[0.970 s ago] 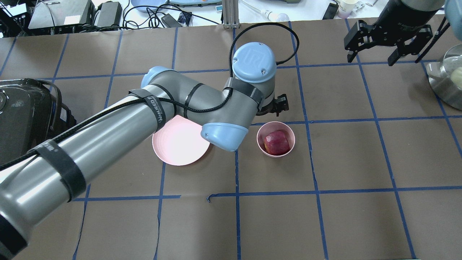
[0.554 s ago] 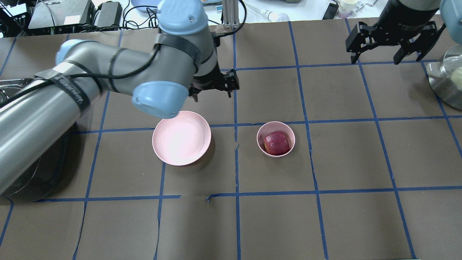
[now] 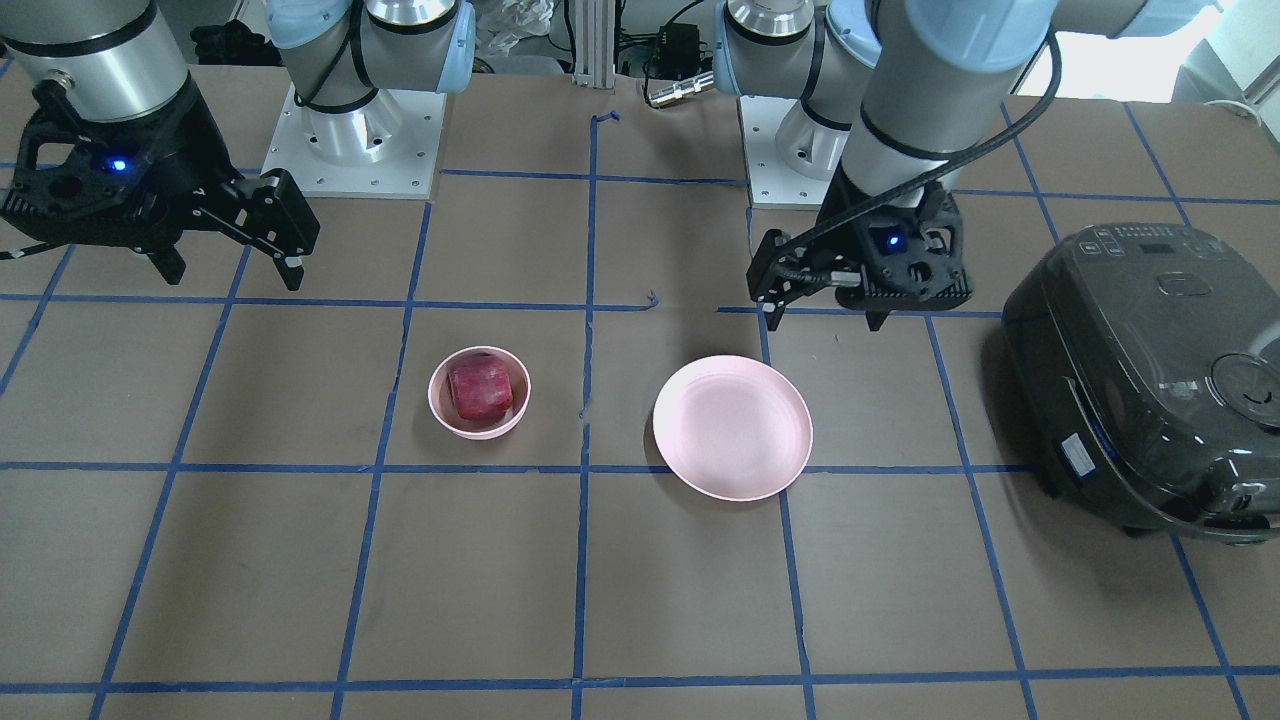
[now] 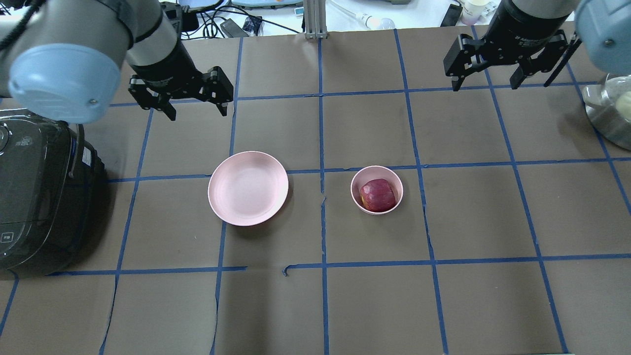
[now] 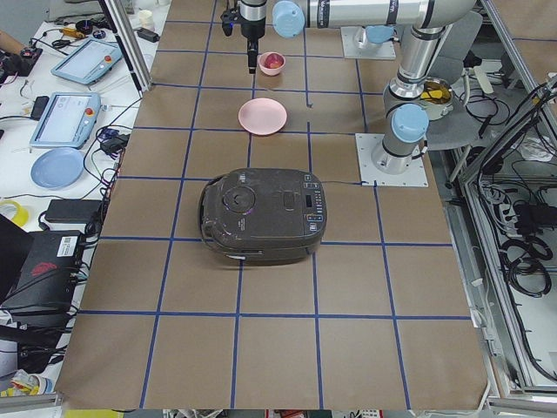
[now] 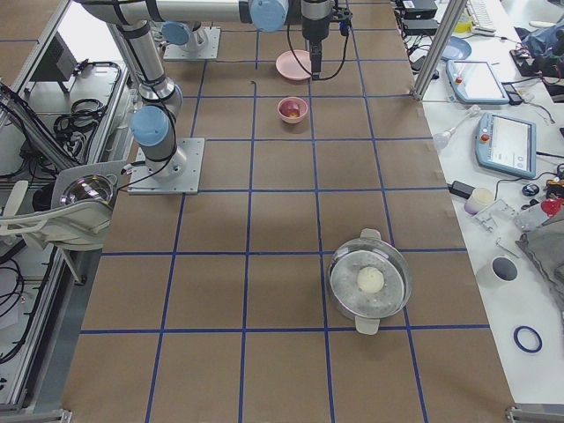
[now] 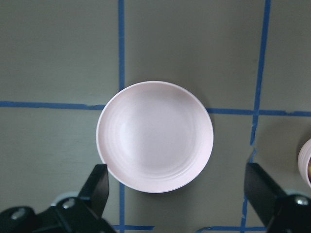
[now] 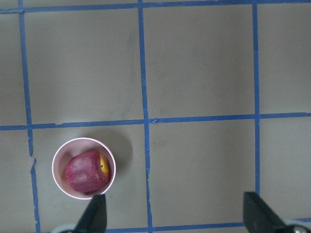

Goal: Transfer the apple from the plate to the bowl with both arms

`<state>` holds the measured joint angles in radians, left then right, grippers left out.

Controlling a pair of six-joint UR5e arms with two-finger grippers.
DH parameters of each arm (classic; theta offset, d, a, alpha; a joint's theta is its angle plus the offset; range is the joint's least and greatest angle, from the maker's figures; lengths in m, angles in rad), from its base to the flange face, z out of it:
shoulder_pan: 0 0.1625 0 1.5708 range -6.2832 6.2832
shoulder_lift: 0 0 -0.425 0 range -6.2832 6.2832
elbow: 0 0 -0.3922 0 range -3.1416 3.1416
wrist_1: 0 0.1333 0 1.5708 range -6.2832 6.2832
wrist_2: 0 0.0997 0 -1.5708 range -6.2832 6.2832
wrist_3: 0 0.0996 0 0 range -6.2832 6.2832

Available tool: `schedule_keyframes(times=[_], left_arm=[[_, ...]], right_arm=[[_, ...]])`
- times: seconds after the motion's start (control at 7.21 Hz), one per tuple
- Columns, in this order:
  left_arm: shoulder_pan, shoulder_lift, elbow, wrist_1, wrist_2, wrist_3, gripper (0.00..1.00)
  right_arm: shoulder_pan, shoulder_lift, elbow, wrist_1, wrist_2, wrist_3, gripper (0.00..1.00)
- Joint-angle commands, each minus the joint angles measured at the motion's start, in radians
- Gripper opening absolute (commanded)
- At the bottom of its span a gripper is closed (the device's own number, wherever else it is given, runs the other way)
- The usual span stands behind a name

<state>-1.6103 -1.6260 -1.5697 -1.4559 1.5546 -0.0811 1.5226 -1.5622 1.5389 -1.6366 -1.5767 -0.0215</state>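
The dark red apple [image 4: 378, 195] sits inside the small pink bowl [image 4: 376, 168], right of the table's centre. It also shows in the front view [image 3: 479, 390] and the right wrist view [image 8: 86, 172]. The wide pink plate [image 4: 248, 188] lies empty to the bowl's left, and it lies in the middle of the left wrist view [image 7: 154, 136]. My left gripper [image 4: 197, 111] is open and empty, raised beyond the plate's far left side. My right gripper [image 4: 485, 85] is open and empty, raised far beyond and to the right of the bowl.
A black rice cooker [image 4: 39, 197] stands at the table's left edge, close to the left arm. A steel pot with a glass lid [image 4: 609, 113] stands at the right edge. Blue tape lines grid the brown table cover.
My left arm has swung back from beside the bowl, past the plate, to the far left. My right gripper has shifted slightly left. The apple stays in the bowl.
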Motion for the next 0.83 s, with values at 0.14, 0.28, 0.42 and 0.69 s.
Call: schedule_keyframes(times=[0.14, 0.28, 0.42, 0.69], left_arm=[[0.021, 0.061, 0.1, -0.167, -0.013, 0.024, 1.0], [0.033, 0.075, 0.1, -0.131, -0.013, 0.068, 1.0], [0.036, 0.101, 0.094, -0.138, 0.002, 0.09, 1.0], [0.049, 0.077, 0.05, -0.094, 0.032, 0.104, 1.0]], right_arm=[[0.06, -0.01, 0.007, 0.006, 0.0, 0.0, 1.0], [0.062, -0.009, 0.007, 0.006, -0.006, -0.002, 1.0], [0.062, -0.012, 0.007, 0.006, -0.006, -0.002, 1.0], [0.06, -0.013, 0.004, 0.006, -0.005, -0.002, 1.0]])
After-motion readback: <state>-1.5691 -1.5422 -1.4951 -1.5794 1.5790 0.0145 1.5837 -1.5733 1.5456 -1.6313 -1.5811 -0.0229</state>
